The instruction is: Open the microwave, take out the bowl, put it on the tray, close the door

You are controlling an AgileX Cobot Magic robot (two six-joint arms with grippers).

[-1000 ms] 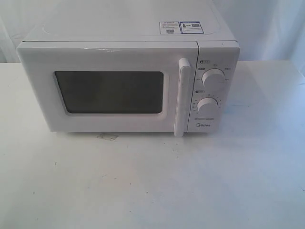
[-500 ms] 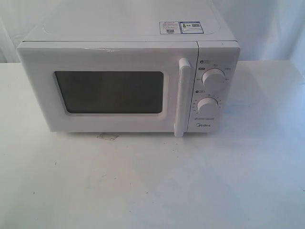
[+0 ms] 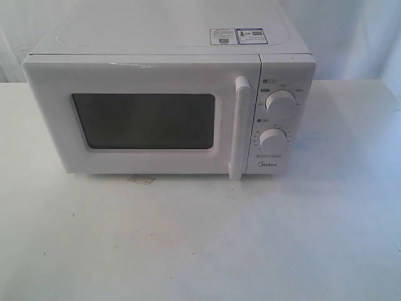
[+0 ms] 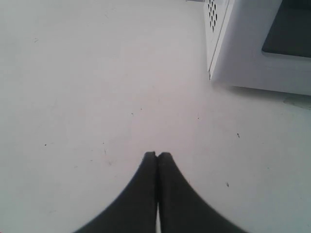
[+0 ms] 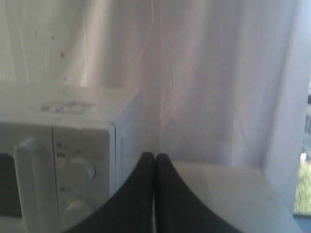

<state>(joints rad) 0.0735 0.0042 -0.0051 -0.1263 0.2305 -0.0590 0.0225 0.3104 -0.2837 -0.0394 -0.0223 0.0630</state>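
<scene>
Change since a moment ago: nothing that I can see; the microwave [image 3: 169,106] sits exactly as it did, and neither arm has come into the exterior view.
Door: the door [image 3: 141,116] is flush against the body, its vertical bar handle [image 3: 240,128] untouched.
Bowl: not visible; the dark window [image 3: 144,121] shows nothing of the inside, and I see no tray anywhere.
Left gripper [image 4: 157,155]: fingers pressed together on nothing, hanging over bare table [image 4: 87,97] off the microwave's vented side corner.
Right gripper [image 5: 154,156]: likewise closed and empty, beside the knobs [image 5: 77,172] end, level with the control panel.
Step in hand: the very first, opening the door, not yet begun.
Next move calls for: a gripper to spread its fingers, reach the handle and pull it outward.
</scene>
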